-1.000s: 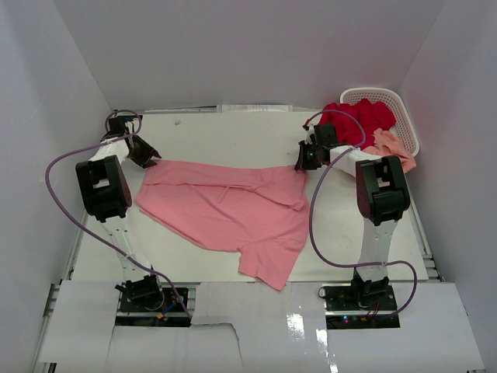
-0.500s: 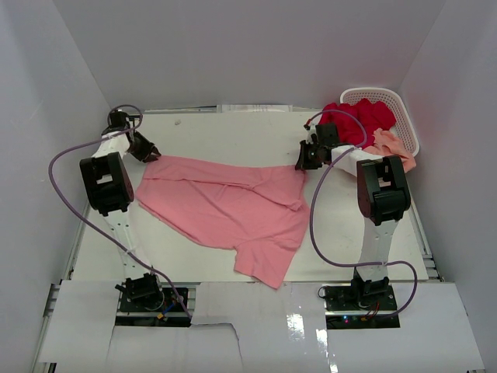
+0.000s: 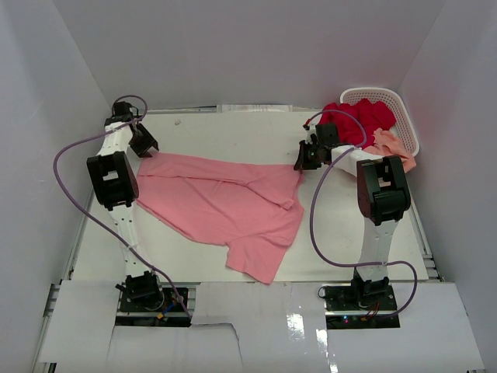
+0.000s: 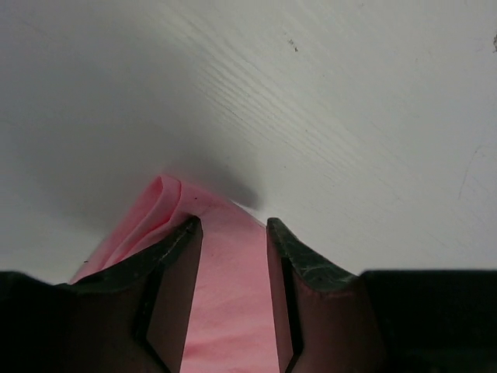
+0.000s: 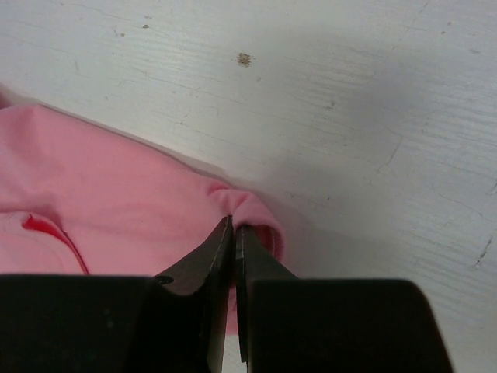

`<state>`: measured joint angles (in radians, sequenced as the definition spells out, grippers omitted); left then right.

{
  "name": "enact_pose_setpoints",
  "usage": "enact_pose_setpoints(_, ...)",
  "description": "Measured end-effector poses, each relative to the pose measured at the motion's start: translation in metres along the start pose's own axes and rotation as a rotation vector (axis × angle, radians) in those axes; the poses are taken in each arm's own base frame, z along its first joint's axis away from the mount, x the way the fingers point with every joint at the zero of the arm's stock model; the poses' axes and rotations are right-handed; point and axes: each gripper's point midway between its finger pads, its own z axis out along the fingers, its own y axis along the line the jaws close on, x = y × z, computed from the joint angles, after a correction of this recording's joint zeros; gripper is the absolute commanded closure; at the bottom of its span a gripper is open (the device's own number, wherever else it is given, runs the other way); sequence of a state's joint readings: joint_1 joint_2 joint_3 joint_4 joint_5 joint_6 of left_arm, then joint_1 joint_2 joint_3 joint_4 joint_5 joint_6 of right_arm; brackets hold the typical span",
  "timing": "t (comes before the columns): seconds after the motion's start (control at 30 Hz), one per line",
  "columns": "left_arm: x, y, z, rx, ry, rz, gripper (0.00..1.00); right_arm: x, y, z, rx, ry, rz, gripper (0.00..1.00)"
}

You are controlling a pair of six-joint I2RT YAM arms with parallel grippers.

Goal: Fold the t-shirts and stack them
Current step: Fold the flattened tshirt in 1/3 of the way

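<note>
The medium pink t-shirt (image 3: pixel 225 206) lies spread across the middle of the table. My left gripper (image 3: pixel 146 148) is at its back left corner. In the left wrist view the gripper (image 4: pixel 231 225) has its jaws a little apart, and the pink cloth (image 4: pixel 233 311) lies flat between them. My right gripper (image 3: pixel 303 163) is at the shirt's back right corner. In the right wrist view the gripper (image 5: pixel 234 225) is shut on a pinched fold of the pink shirt (image 5: pixel 116 194). The deep red t-shirt (image 3: pixel 357 120) and the peach-salmon t-shirt (image 3: pixel 392 148) hang out of the basket.
The white perforated basket (image 3: pixel 400 105) stands at the back right corner of the table (image 3: pixel 233 132). White walls close in the left, back and right sides. Purple cables loop beside both arms.
My left gripper has moved back, and the pink shirt's left corner and front hem went with it. My right gripper has stayed in place.
</note>
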<state>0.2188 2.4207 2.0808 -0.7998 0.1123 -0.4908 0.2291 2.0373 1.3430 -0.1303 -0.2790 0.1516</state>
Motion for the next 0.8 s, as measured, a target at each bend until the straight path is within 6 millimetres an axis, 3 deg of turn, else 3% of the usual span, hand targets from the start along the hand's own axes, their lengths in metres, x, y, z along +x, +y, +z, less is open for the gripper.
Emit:
enact_pose_setpoints(0.13,-0.003,0.002,0.003,-0.024,0.003,0.02,0.57,0.0,0.002,0.0,-0.012,0.0,-0.003,0.92)
enact_pose_setpoints(0.3,-0.003,0.011,0.004,-0.057,0.01,0.044,0.86,-0.001,0.002,0.0,-0.014,-0.003,-0.008,0.92)
enact_pose_setpoints(0.43,-0.002,0.012,0.004,-0.056,0.017,0.052,1.0,-0.001,0.003,0.0,-0.019,-0.003,-0.009,0.92)
enact_pose_setpoints(0.7,-0.003,0.013,0.004,-0.068,0.012,0.077,1.0,-0.002,0.004,-0.001,-0.024,-0.006,-0.013,0.92)
enact_pose_setpoints(0.73,-0.003,0.013,0.004,-0.072,0.009,0.079,0.95,-0.003,0.004,-0.001,-0.025,-0.008,-0.014,0.92)
enact_pose_setpoints(0.77,-0.003,0.013,0.004,-0.077,0.007,0.081,0.76,-0.004,0.005,-0.001,-0.025,-0.009,-0.015,0.92)
enact_pose_setpoints(0.8,-0.003,0.013,0.004,-0.083,0.004,0.09,0.71,-0.005,0.005,-0.001,-0.025,-0.012,-0.016,0.92)
